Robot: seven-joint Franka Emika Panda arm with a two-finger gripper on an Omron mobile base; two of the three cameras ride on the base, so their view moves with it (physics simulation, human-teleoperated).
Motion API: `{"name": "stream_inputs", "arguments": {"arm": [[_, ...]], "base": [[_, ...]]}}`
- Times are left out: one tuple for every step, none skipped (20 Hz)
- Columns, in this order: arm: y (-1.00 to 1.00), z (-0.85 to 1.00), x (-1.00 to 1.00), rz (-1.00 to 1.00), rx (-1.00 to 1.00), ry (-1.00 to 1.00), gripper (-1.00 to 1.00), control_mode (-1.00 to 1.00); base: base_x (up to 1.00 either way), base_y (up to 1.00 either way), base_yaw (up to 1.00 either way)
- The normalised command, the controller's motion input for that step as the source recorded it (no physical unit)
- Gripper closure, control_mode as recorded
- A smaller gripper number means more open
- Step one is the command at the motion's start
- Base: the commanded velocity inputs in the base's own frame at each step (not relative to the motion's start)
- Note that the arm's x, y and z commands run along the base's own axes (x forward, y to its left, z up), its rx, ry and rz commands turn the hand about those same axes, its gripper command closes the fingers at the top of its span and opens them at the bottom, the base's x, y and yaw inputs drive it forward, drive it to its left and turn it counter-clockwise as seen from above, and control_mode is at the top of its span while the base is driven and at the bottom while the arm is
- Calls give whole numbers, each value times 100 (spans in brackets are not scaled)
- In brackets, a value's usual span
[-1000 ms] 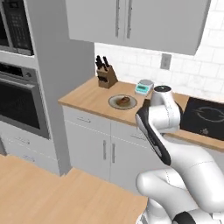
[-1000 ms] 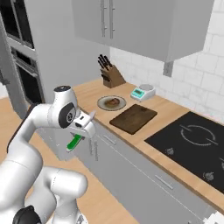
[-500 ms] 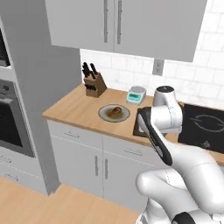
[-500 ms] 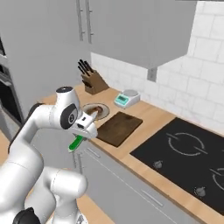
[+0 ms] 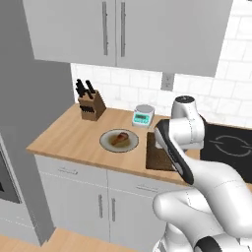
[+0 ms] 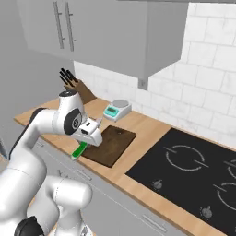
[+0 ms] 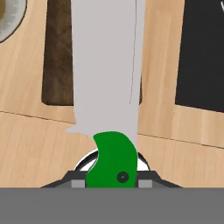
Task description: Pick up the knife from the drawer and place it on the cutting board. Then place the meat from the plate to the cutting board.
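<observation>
My gripper [image 7: 111, 178] is shut on the knife [image 7: 107, 65], pinching its bright green handle [image 7: 112, 158]; the grey blade points away from the hand. The blade hangs over the near part of the dark brown cutting board [image 7: 57, 52]. From the right base view the gripper [image 6: 86, 142] hovers at the board's [image 6: 113, 145] near left corner, with the green handle [image 6: 79, 150] sticking out below it. The plate [image 5: 106, 142] lies left of the board [image 5: 156, 152] and carries the reddish-brown meat [image 5: 119, 138]. The arm covers part of the board in the left base view.
A knife block [image 5: 91, 106] with black-handled knives stands at the back left, a small scale [image 5: 143, 116] behind the board. The black cooktop [image 6: 193, 170] lies right of the board. Wall cabinets [image 5: 123, 29] hang above. Shut cabinet fronts [image 5: 98, 206] run below the counter edge.
Both base views have shifted as the base drove along the counter. The gripper, still shut on the knife, now sits over the cutting board's near edge.
</observation>
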Motion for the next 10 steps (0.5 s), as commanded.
{"name": "stream_inputs", "arguments": {"arm": [[0, 0, 0, 0, 0, 0, 100, 100], [0, 0, 0, 0, 0, 0, 100, 100], [0, 0, 0, 0, 0, 0, 100, 100], [0, 0, 0, 0, 0, 0, 100, 100], [0, 0, 0, 0, 0, 0, 100, 100], [0, 0, 0, 0, 0, 0, 100, 100], [0, 0, 0, 0, 0, 0, 100, 100], [0, 0, 0, 0, 0, 0, 100, 100], [0, 0, 0, 0, 0, 0, 100, 100], [0, 0, 0, 0, 0, 0, 100, 100]], "base": [[26, 40, -37], [37, 32, -38], [41, 32, -39], [33, 32, -41], [41, 45, -43], [36, 46, -43], [36, 43, -43], [46, 41, -43], [49, 32, -44], [59, 26, -43]]}}
